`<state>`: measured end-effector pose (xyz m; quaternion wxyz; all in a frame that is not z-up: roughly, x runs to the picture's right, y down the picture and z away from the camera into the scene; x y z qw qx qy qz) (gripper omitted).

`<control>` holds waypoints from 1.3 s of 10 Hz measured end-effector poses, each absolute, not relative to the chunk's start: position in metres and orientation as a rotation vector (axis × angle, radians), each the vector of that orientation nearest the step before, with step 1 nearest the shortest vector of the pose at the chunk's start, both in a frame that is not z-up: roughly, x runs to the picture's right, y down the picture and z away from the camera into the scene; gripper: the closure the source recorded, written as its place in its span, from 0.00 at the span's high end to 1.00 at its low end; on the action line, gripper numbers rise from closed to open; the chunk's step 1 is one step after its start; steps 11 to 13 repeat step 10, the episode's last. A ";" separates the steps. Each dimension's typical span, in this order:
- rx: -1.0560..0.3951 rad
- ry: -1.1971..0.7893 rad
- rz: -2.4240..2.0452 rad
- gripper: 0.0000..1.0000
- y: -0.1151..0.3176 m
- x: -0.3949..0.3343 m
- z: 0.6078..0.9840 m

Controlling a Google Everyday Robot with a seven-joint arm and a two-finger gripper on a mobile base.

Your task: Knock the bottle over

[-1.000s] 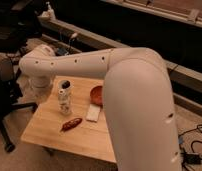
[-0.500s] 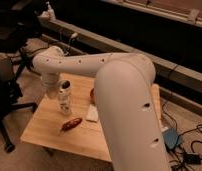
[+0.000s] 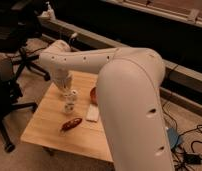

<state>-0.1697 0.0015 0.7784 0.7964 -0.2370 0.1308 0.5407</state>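
The bottle (image 3: 69, 103) is small, translucent and whitish with a dark cap. It stands upright on the wooden table (image 3: 46, 122), left of the middle. My gripper (image 3: 66, 86) hangs from the white arm (image 3: 89, 61), directly above and slightly behind the bottle's cap, very close to it. I cannot tell whether it touches the bottle. The arm's large upper part fills the right foreground and hides the table's right side.
A red bowl (image 3: 93, 94) sits right of the bottle, partly hidden by the arm. A flat white pad (image 3: 92, 113) and a reddish-brown object (image 3: 71, 124) lie nearer the front. An office chair (image 3: 14, 75) stands left. A white nozzle bottle (image 3: 48, 9) stands far back.
The arm has swung to the right. The gripper has moved from left of the bottle to just over its top. The bottle still stands.
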 end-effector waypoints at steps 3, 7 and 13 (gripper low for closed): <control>-0.471 0.257 1.235 0.00 -0.007 -0.155 0.761; -0.484 0.146 1.353 0.05 -0.020 -0.149 0.733; -0.491 0.144 1.352 0.05 -0.018 -0.152 0.732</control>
